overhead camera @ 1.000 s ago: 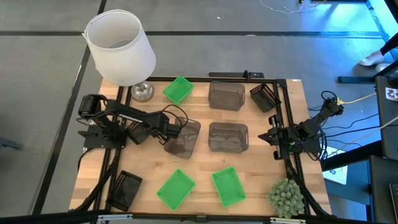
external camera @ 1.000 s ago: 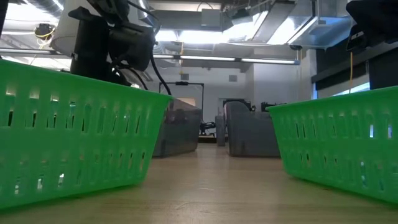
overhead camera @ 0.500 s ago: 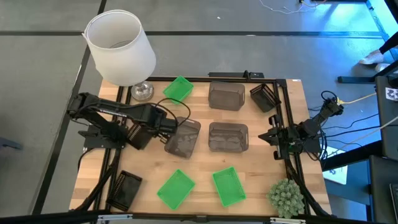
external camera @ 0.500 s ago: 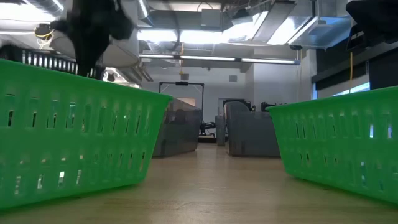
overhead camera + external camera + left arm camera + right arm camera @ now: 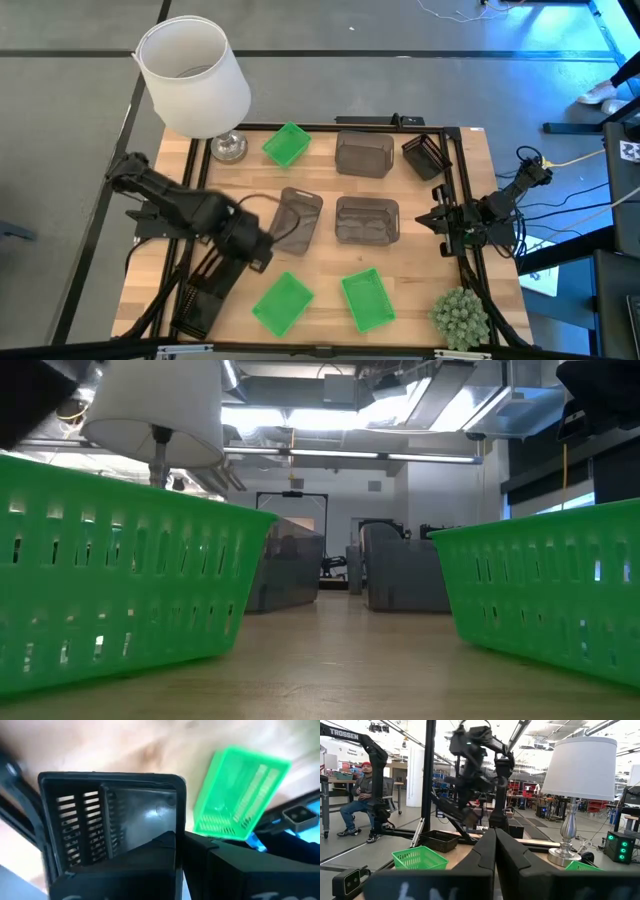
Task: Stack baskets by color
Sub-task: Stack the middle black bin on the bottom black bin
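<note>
Left gripper (image 5: pixel 262 258): closed, lower left of the high view, holding a black basket (image 5: pixel 200 305) by its rim. Right gripper (image 5: pixel 432 220): closed, parked at the right edge. I judged the step as carrying the black basket; next, open the jaws to let it go.

My table (image 5: pixel 320 290) is pale wood — smooth, faintly grained. The green baskets (image 5: pixel 368 299) look like glossy slotted plastic, the grey ones (image 5: pixel 366 220) smoky and translucent. The lamp's shade (image 5: pixel 192 75) looks matt cloth — its base (image 5: pixel 228 148) polished metal.
</note>
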